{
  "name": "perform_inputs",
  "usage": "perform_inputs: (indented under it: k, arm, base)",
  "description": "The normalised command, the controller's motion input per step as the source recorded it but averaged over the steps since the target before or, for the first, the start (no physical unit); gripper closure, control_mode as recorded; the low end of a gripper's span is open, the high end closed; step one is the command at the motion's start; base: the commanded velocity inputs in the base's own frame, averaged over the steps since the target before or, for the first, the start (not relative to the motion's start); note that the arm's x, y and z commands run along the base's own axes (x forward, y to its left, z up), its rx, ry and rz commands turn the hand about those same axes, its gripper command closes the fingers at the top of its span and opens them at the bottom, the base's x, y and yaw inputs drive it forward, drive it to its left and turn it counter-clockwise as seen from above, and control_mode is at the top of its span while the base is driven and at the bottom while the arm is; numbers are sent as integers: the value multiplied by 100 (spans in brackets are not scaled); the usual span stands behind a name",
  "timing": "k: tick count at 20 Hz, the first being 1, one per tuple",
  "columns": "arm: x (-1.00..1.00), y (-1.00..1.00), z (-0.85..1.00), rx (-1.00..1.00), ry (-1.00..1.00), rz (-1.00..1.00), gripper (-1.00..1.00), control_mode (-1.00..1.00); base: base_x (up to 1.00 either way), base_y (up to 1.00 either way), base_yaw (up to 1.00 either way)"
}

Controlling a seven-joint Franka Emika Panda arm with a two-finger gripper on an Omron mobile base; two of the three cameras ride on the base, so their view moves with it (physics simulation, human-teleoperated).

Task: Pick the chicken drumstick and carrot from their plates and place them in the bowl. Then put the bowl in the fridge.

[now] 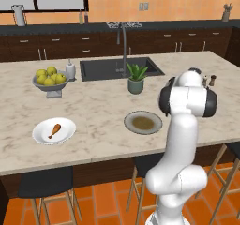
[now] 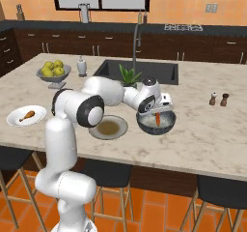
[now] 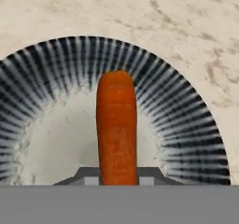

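My gripper (image 2: 157,114) hangs just above the dark-grey bowl (image 2: 166,123), shut on the orange carrot (image 2: 158,119), which points down into it. In the hand view the carrot (image 3: 116,127) stands between the fingertips, over the pale inside of the bowl (image 3: 51,143). The golden-brown chicken drumstick (image 1: 54,131) lies on the plain white plate (image 1: 65,125) at the island's front left. The grey-rimmed plate with a brownish centre (image 1: 143,122) sits bare beside the arm. The fridge is out of view.
A footed grey bowl of yellow-green fruit (image 1: 50,78), a white soap bottle (image 1: 70,70) and a potted plant (image 1: 136,77) stand near the sink (image 1: 119,68). Salt and pepper shakers (image 2: 218,99) sit right of the bowl. Stools line the island's front edge.
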Motion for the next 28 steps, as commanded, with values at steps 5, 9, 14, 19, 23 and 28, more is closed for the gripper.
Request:
perform_inputs:
  k: [5, 9, 14, 19, 23, 28]
  arm:
    - [40, 6, -7, -1, 7, 0, -100, -100]
    - [4, 0, 16, 1, 5, 0, -100, -100]
    - [-76, 0, 51, 5, -4, 0, -100, -100]
    - [-100, 27, 74, 6, -4, 0, -100, -100]
    - [-100, 34, 63, 3, -8, 0, -100, -100]
    - [-100, 60, 36, -1, -10, 0, -100, -100]
  base:
    - [0, 0, 0]
    - [0, 0, 0]
    - [0, 0, 0]
    - [0, 0, 0]
    - [0, 0, 0]
    - [0, 0, 0]
